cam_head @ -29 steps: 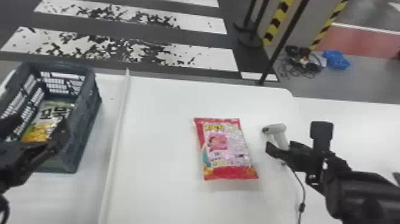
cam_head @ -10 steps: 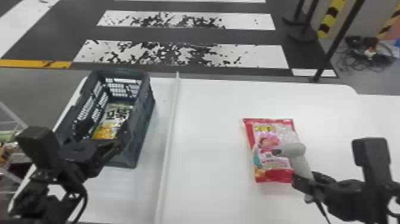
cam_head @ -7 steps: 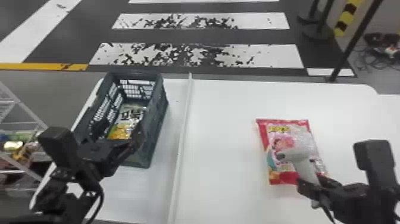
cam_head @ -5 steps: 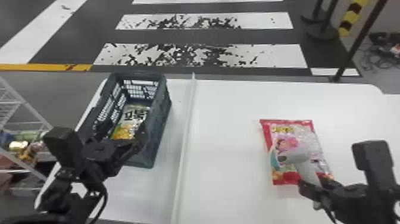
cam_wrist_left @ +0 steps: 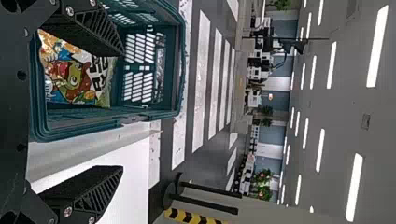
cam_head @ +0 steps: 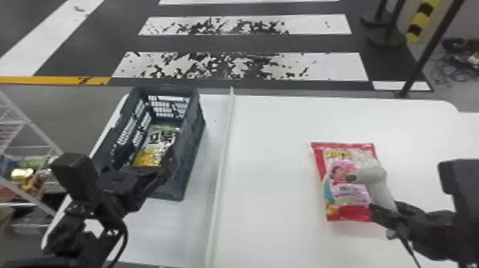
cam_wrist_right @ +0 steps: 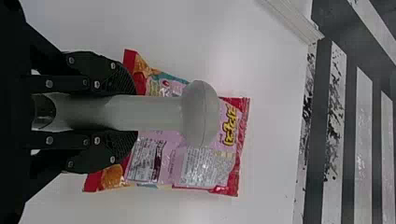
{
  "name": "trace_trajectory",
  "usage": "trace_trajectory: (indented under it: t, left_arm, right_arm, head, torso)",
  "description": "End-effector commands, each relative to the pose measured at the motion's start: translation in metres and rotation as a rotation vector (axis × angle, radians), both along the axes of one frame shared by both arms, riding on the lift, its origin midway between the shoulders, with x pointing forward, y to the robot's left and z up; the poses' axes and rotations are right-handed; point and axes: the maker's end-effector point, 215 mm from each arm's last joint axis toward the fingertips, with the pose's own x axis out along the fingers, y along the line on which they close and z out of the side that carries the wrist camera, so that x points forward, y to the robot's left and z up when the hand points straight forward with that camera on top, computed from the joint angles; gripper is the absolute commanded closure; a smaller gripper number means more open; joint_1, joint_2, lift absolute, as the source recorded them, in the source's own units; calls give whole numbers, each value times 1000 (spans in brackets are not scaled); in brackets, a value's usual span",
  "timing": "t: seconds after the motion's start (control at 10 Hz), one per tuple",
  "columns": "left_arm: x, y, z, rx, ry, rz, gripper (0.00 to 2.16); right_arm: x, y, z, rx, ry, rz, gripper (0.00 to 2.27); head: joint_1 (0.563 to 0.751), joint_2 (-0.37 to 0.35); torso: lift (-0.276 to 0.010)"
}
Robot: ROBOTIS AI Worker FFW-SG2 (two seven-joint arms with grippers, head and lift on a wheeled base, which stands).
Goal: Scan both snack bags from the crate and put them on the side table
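While the left pincer (cam_head: 144, 158) gapes wide by the crate (cam_head: 190, 158), yellow bag (cam_head: 155, 142) inside, the right pincer (cam_head: 385, 213) grips the scanner (cam_head: 379, 189), nose leftward, over the red bag (cam_head: 342, 201) lying near-to-far on the worktop (cam_head: 278, 178).

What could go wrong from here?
The scanner in the right tool may misread the red snack bag, whose film is glossy and creased.

Its cord hangs loose and might snag when it moves.

The other bag lies down inside the crate, so the open left tool could knock a wall reaching in.
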Motion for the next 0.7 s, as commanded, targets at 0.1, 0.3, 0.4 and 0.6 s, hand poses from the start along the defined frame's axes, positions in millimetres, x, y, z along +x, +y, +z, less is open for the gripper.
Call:
trace_trajectory:
  t: [0.1, 0.3, 0.4, 0.6]
  left_arm:
    - [0, 1, 0, 0, 0, 1, 140]
    - [0, 0, 1, 1, -1, 0, 140]
    - [-1, 0, 0, 0, 0, 0, 140]
    - [-1, 1, 1, 2, 0, 1, 140]
  right_arm:
    - [30, -68, 5, -14, -52, -127, 2246]
    - [52, -117, 4, -35, -94, -210, 2246]
    - [62, -136, 0, -41, -110, -239, 2246]
    - [75, -159, -12, -71, -142, -252, 2246]
  head:
    - [695, 22]
    - [695, -41]
    - [695, -81]
    - [695, -141]
  torso:
    - [-87]
    - [-87]
    - [-87]
    - [-87]
